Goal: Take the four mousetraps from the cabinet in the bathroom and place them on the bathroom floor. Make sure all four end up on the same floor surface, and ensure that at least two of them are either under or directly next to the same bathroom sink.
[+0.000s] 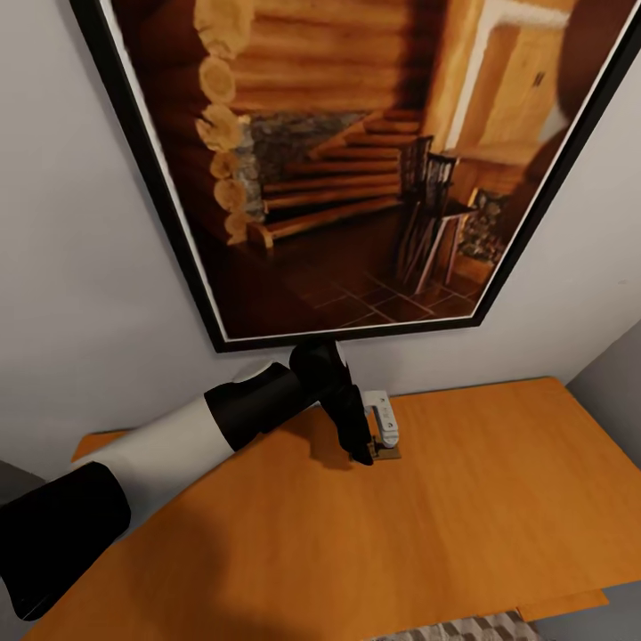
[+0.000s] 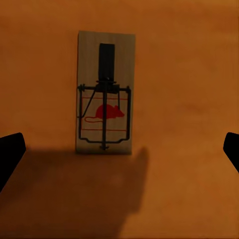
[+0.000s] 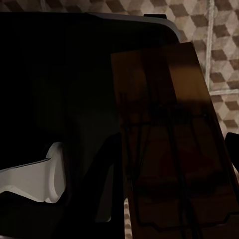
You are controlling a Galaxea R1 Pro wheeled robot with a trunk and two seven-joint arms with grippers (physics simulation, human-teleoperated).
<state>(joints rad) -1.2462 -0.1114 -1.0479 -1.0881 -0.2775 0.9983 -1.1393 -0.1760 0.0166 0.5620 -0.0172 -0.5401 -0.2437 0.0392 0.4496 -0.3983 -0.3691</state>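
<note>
Jaws on your left gripper (image 2: 119,149) stood wide apart, one dark fingertip (image 2: 10,154) at each edge of the left wrist view, w/ a mousetrap (image 2: 105,92) lying flat between and just beyond them on the orange cabinet (image 1: 499,499) top. Trap showed pale wood, dark wire parts, a red mouse print. In the head view your left arm (image 1: 178,436) reached over the cabinet, gripper tip hovering right at the trap near the back edge, below a framed picture (image 1: 356,160) on the wall. Right jaws: you couldn't tell from the right wrist view, too dark. A second mousetrap (image 3: 174,149) sat close to that cam, cube-pattern bathroom floor (image 3: 219,59) behind it.
</note>
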